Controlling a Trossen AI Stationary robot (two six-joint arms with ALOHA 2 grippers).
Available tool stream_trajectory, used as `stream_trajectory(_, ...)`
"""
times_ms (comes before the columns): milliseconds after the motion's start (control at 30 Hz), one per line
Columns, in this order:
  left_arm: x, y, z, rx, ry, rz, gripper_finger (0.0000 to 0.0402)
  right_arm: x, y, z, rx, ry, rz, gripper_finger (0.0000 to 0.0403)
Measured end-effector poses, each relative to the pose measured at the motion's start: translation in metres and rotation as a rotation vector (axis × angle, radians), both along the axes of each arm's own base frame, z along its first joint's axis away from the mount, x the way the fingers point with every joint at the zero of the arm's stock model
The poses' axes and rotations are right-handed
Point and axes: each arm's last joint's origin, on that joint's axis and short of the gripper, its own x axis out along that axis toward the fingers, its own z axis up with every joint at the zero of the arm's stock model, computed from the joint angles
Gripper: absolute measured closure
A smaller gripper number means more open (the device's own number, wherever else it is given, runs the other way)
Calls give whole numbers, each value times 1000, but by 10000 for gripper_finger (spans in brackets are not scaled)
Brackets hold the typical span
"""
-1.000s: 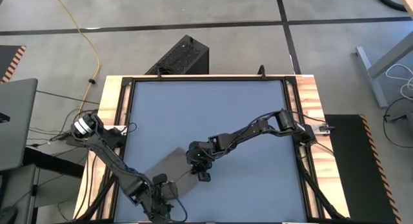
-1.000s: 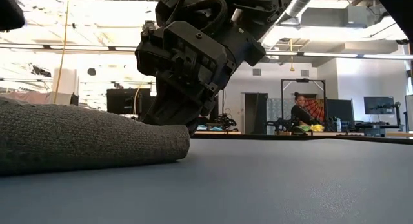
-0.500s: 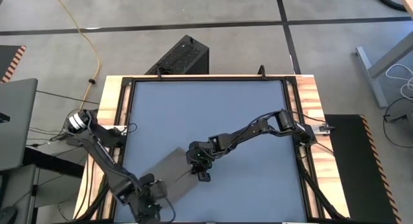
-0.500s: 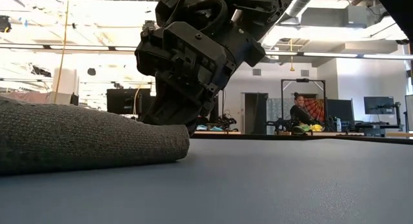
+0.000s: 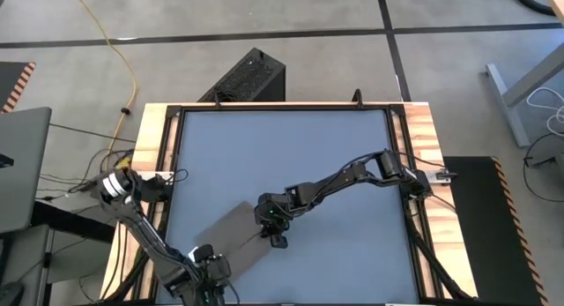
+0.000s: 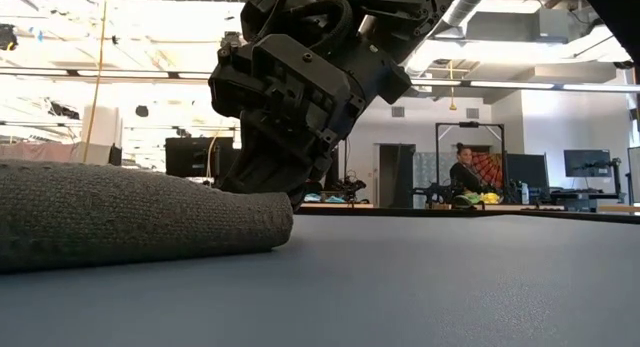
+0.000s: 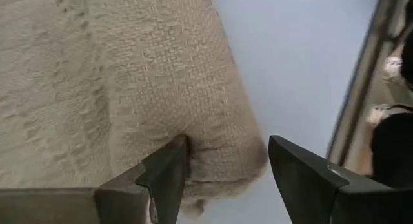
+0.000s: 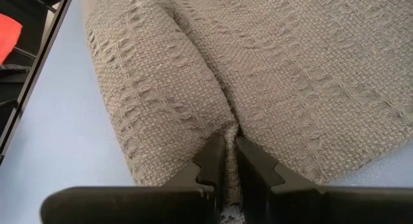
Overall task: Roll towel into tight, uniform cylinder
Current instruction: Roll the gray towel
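The taupe towel lies partly rolled, slanting across the near left of the blue-grey tabletop. In the low view it shows as a thick bulge resting on the table. My right gripper is shut on the towel's right end. My left gripper stands open at the towel's near end. One of its fingers is over the cloth and the other over bare table. My right gripper pinches a raised fold of the towel between its two fingers, at the crease between two bulges of cloth. The fingers slant down from the table's right. The towel lies on the table. My left gripper has one fingertip set against the towel's top near its near end, where the cloth looks dented. The other finger touches nothing.
A black rail and the table's wooden border run close beside my left gripper. Bare tabletop stretches to the far and right sides. A black box stands on the floor beyond the far edge. A person sits far off in the room.
My left gripper has gone down and a little to the left, and has left the top of the low view. My right gripper and the towel have kept still.
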Motion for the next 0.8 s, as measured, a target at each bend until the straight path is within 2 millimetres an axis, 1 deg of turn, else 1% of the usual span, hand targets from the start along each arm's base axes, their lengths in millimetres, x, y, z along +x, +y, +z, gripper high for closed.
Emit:
stream_trajectory(133, 3, -4, -14, 14, 15, 6, 194, 0, 0, 0, -1, 1, 0, 341)
stream_trajectory(233, 4, -5, -22, 20, 30, 42, 194, 0, 0, 0, -1, 1, 0, 341)
stream_trajectory(433, 1, -1, -26, 33, 58, 128, 194, 1, -3, 0, -1, 1, -6, 341)
stream_trajectory(533, 0, -2, -27, 29, 62, 145, 203, 1, -3, 1, 7, 1, -2, 341)
stream_trajectory(600, 0, -2, -28, 20, 63, 177, 222, 0, -3, 4, 24, -3, 10, 341)
stream_trajectory(667, 0, -3, -28, -3, 62, 209, 248, 0, -3, 10, 31, -12, 16, 341)
stream_trajectory(800, -3, -8, -27, -37, 24, 228, 322, -5, -5, 25, 12, -16, 40, 341)
